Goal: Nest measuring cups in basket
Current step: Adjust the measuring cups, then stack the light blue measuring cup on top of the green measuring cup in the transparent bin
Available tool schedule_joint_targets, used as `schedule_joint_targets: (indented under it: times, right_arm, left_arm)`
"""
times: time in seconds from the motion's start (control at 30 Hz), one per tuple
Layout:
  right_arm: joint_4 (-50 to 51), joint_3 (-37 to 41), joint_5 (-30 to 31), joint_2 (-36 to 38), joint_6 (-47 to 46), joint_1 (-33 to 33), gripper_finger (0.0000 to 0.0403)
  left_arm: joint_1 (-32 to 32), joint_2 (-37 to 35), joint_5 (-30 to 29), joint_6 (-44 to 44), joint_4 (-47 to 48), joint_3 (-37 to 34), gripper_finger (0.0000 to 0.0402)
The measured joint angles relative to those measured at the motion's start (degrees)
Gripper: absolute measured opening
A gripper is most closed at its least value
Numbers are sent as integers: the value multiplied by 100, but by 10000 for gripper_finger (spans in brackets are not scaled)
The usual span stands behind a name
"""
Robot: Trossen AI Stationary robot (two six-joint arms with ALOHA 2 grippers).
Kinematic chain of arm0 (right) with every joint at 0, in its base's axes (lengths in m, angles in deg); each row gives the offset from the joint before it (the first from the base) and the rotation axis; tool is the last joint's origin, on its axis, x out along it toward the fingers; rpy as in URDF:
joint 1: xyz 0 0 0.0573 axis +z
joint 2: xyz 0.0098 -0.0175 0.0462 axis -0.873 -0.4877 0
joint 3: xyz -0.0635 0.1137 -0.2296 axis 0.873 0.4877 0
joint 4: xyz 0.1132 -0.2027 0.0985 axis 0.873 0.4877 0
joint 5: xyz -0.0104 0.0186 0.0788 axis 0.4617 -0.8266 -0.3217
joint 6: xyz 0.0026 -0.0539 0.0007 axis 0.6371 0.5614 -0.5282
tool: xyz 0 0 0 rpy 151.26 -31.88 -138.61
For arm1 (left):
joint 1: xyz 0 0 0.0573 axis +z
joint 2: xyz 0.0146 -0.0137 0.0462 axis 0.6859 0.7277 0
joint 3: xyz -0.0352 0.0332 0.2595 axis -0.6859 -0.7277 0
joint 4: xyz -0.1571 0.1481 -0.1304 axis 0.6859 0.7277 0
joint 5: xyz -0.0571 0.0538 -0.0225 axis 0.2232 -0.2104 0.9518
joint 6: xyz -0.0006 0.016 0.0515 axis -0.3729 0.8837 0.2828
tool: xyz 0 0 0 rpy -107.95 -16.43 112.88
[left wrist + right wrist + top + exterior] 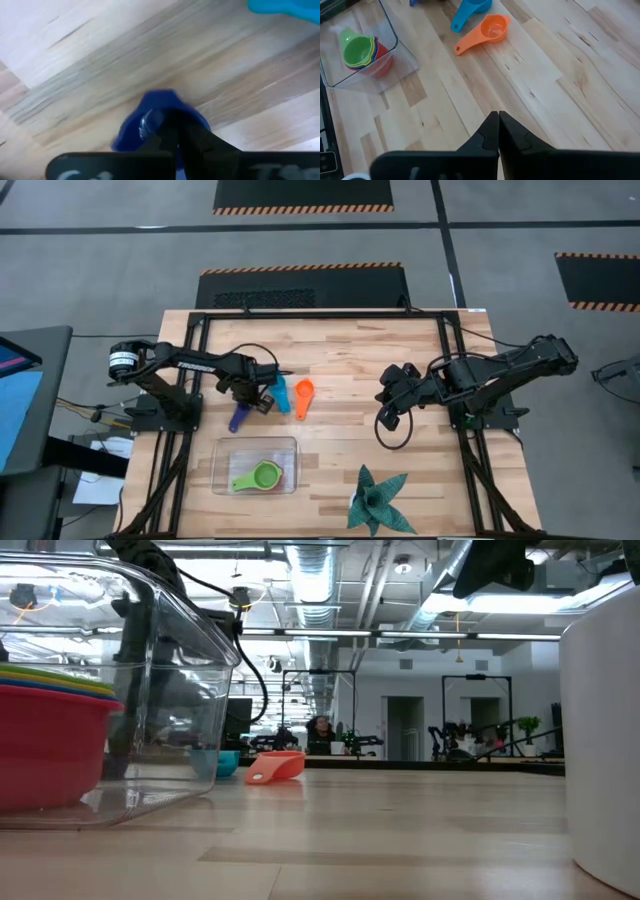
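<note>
Starting on your left: the left gripper (pixel 243 402) is shut at the dark blue cup (pixel 150 120), with nothing between its fingers just above the wood. Right beside it you've got the light blue cup (pixel 281 394) and then the orange cup (pixel 303 396) lying on the table (pixel 340 350). Nearer the front, the basket (pixel 230 448) holds the green cup (pixel 262 477) stacked on yellow and red. Over on your right, the right gripper (pixel 386 418) hangs with fingers pressed together, nothing in them.
</note>
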Motion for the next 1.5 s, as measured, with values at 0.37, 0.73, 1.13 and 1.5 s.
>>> schedule_joint_targets:
  times: [0.37, 0.73, 1.13, 1.5]
  right_arm:
    - [-1, -2, -4, 0, 1, 0, 18]
    - [3, -2, -2, 0, 12, 0, 26]
    - [333, -2, -4, 0, 325, 0, 25]
    - [692, -2, -4, 0, 318, 4, 23]
  left_arm:
    - [-4, 0, -640, 175, 997, 610, 0]
    - [-4, 0, -982, 887, 512, 1909, 0]
    - [90, 0, -1252, 1247, -724, 2034, 39]
    - [120, 116, -1600, 243, -719, 2034, 119]
